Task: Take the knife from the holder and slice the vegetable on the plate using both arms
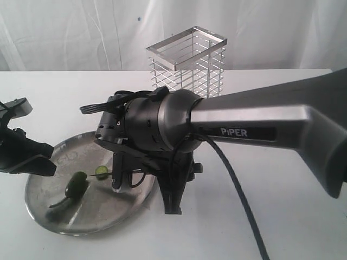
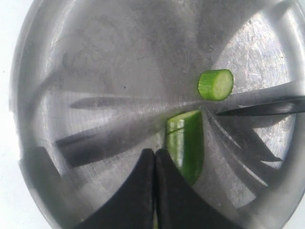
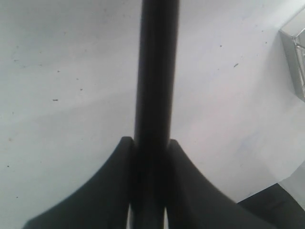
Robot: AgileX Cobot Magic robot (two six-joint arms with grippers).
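- Left gripper (image 2: 155, 157): fingers pressed together over the plate (image 1: 49, 214), with the cut chili pepper (image 2: 186, 143) just beside them. Whether they pin its stem end cannot be told; that part lies hidden under the fingers.
- Plate: round steel dish on the white tabletop (image 1: 282, 216), at the left of the exterior view.
- Chili pepper: lies on the plate, cut end facing a separate short slice (image 2: 216, 84) that rests near it, apart from the main piece.
- Knife (image 2: 267, 107): dark blade tip points at the gap between pepper and slice, low over the plate.
- Right gripper (image 3: 147, 148): fingers clamp the knife's black handle (image 3: 156, 71) on both sides; the arm marked "PIPER" (image 1: 244, 122) reaches across the middle toward the plate.
- Holder (image 1: 187, 59): chrome wire cage, upright on the tabletop behind the right arm, well apart from the plate.
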